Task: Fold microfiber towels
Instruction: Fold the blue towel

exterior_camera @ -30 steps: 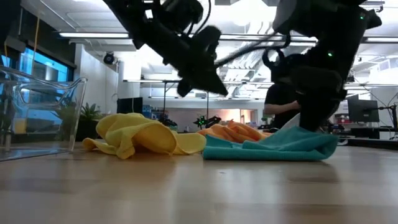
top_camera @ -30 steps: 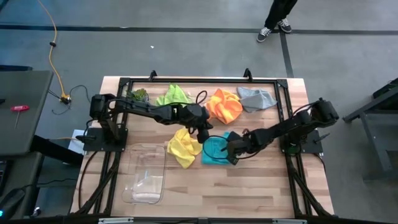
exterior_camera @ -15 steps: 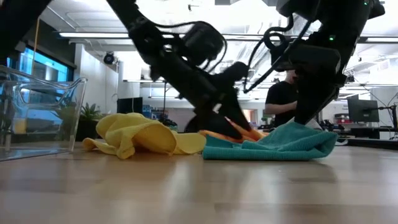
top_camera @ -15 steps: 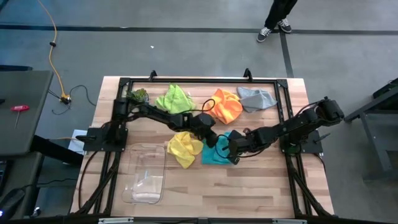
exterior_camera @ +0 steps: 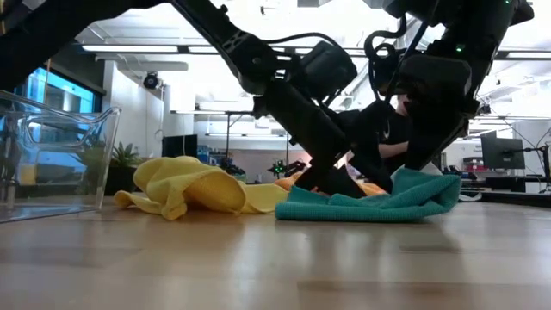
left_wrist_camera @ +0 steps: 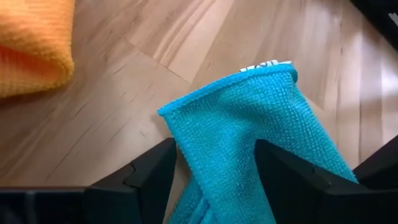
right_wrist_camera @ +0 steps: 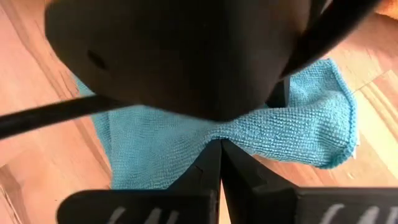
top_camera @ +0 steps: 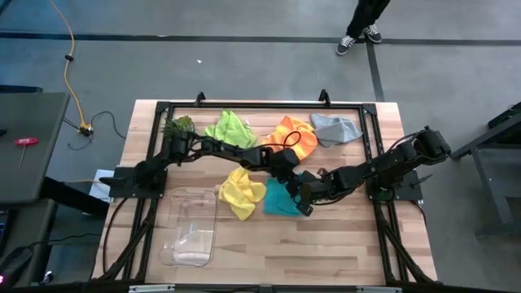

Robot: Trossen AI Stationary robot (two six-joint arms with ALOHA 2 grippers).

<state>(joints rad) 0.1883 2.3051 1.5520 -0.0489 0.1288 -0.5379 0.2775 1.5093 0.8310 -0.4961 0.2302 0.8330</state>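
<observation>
From above, the teal towel (top_camera: 282, 198) lies near the middle of the desk (top_camera: 342, 244), with the yellow towel (top_camera: 240, 192) just beside it, the orange towel (top_camera: 295, 137) and lime green towel (top_camera: 229, 128) behind, and the grey towel (top_camera: 336, 129) toward the far right corner. The clear bin (top_camera: 190, 228) sits near the front on the left, and a small plant (top_camera: 179, 125) at the far left. Both arms meet over the teal towel: the left tool (top_camera: 291, 176) at its far edge, the right tool (top_camera: 304, 198) at its right side, likely so one can pin the cloth while the other takes a corner to fold. At desk level, the teal towel (exterior_camera: 370, 201) is bunched, its right part lifted toward the right tool (exterior_camera: 424, 168), and the left tool (exterior_camera: 344, 176) reaches down behind it; the yellow towel (exterior_camera: 191, 186) is heaped to the left, past it the bin (exterior_camera: 52, 155). In the left wrist view, the left tool (left_wrist_camera: 214, 171) stands open, its two fingers (left_wrist_camera: 149, 171) straddling a strip of teal towel (left_wrist_camera: 249, 149) without clamping it; an orange edge (left_wrist_camera: 34, 43) lies nearby. In the right wrist view, the right tool (right_wrist_camera: 219, 152) is closed, pinching a fold of the teal towel (right_wrist_camera: 298, 134), holding that side up off the desk.
</observation>
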